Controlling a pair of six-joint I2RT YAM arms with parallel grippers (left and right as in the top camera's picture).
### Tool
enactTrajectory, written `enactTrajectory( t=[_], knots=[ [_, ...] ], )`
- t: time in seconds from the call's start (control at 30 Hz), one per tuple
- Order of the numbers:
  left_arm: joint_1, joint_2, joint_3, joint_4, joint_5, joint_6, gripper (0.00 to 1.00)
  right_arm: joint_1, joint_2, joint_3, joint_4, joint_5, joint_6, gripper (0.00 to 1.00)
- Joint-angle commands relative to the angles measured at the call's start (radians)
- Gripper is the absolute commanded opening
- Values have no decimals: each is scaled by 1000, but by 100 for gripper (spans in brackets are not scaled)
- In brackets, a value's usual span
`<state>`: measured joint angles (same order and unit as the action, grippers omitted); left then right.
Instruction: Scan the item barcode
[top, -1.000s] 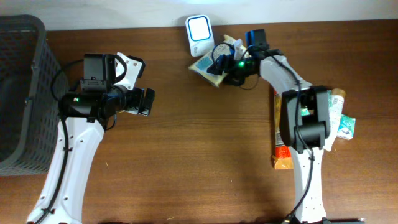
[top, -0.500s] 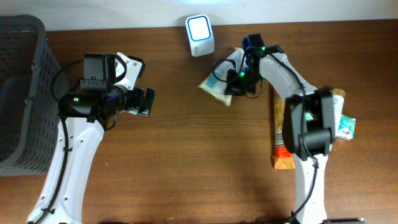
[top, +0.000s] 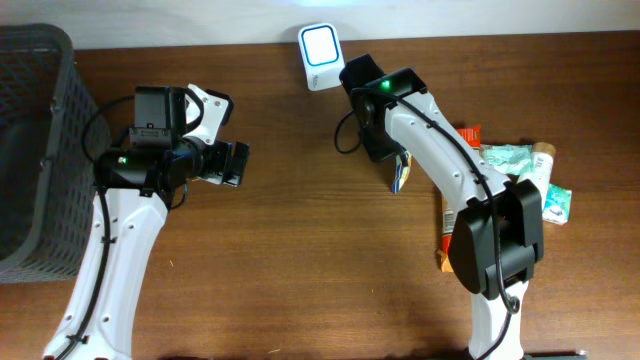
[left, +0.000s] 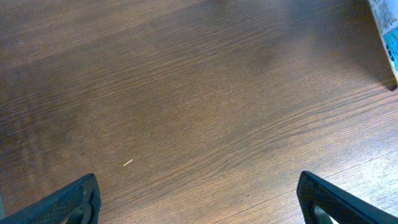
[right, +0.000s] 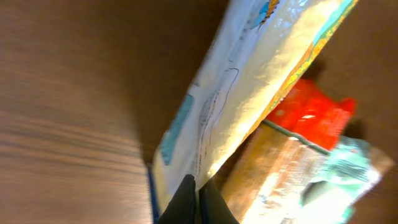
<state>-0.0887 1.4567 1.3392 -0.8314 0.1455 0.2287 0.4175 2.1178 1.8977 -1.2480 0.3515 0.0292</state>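
Observation:
My right gripper (right: 198, 198) is shut on the lower edge of a pale yellow and white pouch (right: 249, 81) with a blue border. From overhead the pouch (top: 398, 173) hangs edge-on under the right gripper (top: 394, 160), below and to the right of the scanner. The white scanner (top: 320, 44) with its lit face stands at the back edge of the table. Over bare wood at the left, my left gripper (top: 235, 162) is open and holds nothing. In the left wrist view its gripper (left: 199, 200) frames bare table, and the pouch's corner (left: 387, 31) shows at the top right.
A dark mesh basket (top: 35, 150) stands at the far left. A pile of goods lies at the right: a long orange pack (top: 452, 240), a teal packet (top: 510, 155), a bottle (top: 543, 160). Below the pouch are a red packet (right: 311, 112) and a teal packet (right: 348, 168).
My right gripper has shut on the pouch and carried it from beside the scanner toward the near right, turning it edge-on. The left arm has stayed still.

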Motion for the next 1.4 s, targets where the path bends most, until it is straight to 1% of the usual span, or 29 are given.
enactTrajectory(
  t=[0.0, 0.07, 0.1, 0.17, 0.2, 0.27, 0.33, 0.4, 0.47, 0.5, 0.53, 0.6, 0.7, 0.73, 0.8, 0.9, 1.0, 1.07, 1.13, 1.17, 1.2, 1.23, 1.3, 1.33, 1.37],
  knots=[
    [-2, -10, 7, 0, 11, 12, 99, -49, -15, 4, -66, -158, 125, 32],
    [-2, -10, 7, 0, 11, 12, 99, -117, 3, 1, -3, -179, 190, 47],
    [-2, -10, 7, 0, 11, 12, 99, -148, 36, -12, 38, -209, 189, 51],
    [-2, -10, 7, 0, 11, 12, 99, -163, 102, -50, 116, -267, 162, 57],
    [-2, -10, 7, 0, 11, 12, 99, -163, 149, -55, 138, -269, 159, 68],
    [-2, -10, 7, 0, 11, 12, 99, -166, 208, -55, 177, -262, 160, 69],
    [-2, -10, 7, 0, 11, 12, 99, -183, 211, -52, 203, -282, 171, 28],
    [-2, -10, 7, 0, 11, 12, 99, -199, 183, -35, 203, -317, 170, 4],
    [-2, -10, 7, 0, 11, 12, 99, -217, 120, 17, 164, -414, 130, 4],
    [-2, -10, 7, 0, 11, 12, 99, -222, 87, 39, 148, -513, 78, 4],
    [-2, -10, 7, 0, 11, 12, 99, -223, 53, 64, 126, -668, -6, 4],
    [-2, -10, 7, 0, 11, 12, 99, -222, -16, 89, 52, -1130, -252, 4],
    [-2, -10, 7, 0, 11, 12, 99, -220, -42, 89, -53, -1493, -449, 4],
    [-2, -10, 7, 0, 11, 12, 99, -215, -42, 89, -85, -1577, -497, 4],
    [-2, -10, 7, 0, 11, 12, 99, -199, -43, 89, -137, -1670, -553, 4],
    [-2, -10, 7, 0, 11, 12, 99, -164, -46, 89, -160, -1682, -557, 4],
    [-2, -10, 7, 0, 11, 12, 99, -139, -49, 93, -162, -1594, -556, 4],
    [-2, -10, 7, 0, 11, 12, 99, -135, -49, 122, -161, -1474, -513, 4],
    [-2, -10, 7, 0, 11, 12, 99, -133, -49, 198, -126, -1120, -370, 4],
    [-2, -10, 7, 0, 11, 12, 99, -123, -49, 233, -61, -844, -282, 4],
    [-2, -10, 7, 0, 11, 12, 99, -116, -49, 239, -14, -702, -245, 4],
    [-2, -10, 7, 0, 11, 12, 99, -97, -45, 238, 89, -412, -205, 4],
    [-2, -10, 7, 0, 11, 12, 99, -47, -5, 238, 290, 21, -209, 4],
    [-2, -10, 7, 0, 11, 12, 99, -23, 21, 238, 397, 169, -240, 4],
    [-2, -10, 7, 0, 11, 12, 99, -2, 52, 238, 507, 266, -264, 4]
  ],
)
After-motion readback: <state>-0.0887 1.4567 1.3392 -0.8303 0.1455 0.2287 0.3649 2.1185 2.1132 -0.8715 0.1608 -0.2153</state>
